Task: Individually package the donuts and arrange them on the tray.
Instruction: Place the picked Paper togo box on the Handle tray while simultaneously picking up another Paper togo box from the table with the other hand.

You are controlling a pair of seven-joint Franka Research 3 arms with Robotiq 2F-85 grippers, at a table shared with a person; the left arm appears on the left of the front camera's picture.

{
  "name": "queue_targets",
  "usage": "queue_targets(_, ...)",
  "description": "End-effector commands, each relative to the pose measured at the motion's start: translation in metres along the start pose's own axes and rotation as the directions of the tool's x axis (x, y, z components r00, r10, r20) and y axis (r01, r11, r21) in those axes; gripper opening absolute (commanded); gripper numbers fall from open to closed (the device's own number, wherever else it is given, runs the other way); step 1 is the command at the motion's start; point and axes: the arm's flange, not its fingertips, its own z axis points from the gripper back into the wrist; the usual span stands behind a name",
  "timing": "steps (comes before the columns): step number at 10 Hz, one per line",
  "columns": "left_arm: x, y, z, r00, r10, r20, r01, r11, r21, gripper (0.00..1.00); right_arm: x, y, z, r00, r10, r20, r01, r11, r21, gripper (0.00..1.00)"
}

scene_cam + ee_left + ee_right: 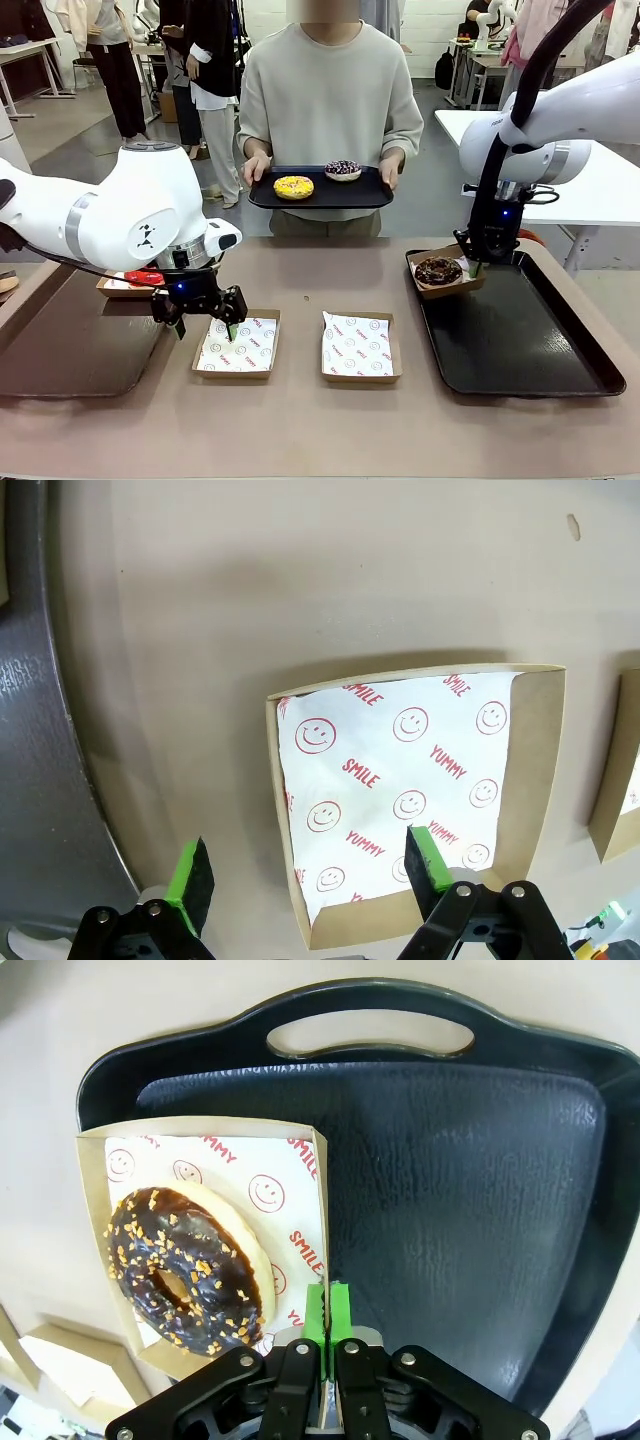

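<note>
- Starting with the left gripper (207, 326): released, fingers spread wide, hanging low over the first empty box (237, 345). One finger over the smiley-print paper, the other out past the box's edge above bare table.
- Second empty box (360, 347) just beside it toward the middle, same paper liner.
- Over to the right gripper (472, 268): clenched tight, pinching the side wall of the donut box (452, 288), going by the wrist view.
- Chocolate donut (438, 269) with pale crumbs lying in that box, at the far left corner of the big black tray (530, 340).
- Yellow donut (293, 187) and purple sprinkled donut (342, 169) side by side on a small black tray (370, 195), held in both hands by the person across the table.
- Red donut (143, 277) half hidden behind the left arm, in a box near the table's left edge.
</note>
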Motion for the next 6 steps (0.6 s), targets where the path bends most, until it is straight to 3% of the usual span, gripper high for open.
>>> queue_targets(1, 0.0034, -0.0009, -0.0049, 1.0, 0.018, 0.004, -0.018, 1.0, 0.025, 1.0, 0.0073, 0.0001, 0.0002, 1.0, -0.005, 0.012, 0.004, 1.0, 0.024, 0.02)
queue_targets(6, 0.0057, -0.0002, -0.0073, 1.0, 0.022, -0.005, -0.022, 1.0, 0.017, 1.0, 0.0098, -0.002, -0.0051, 1.0, -0.001, 0.0, 0.001, 0.999, 0.033, 0.02)
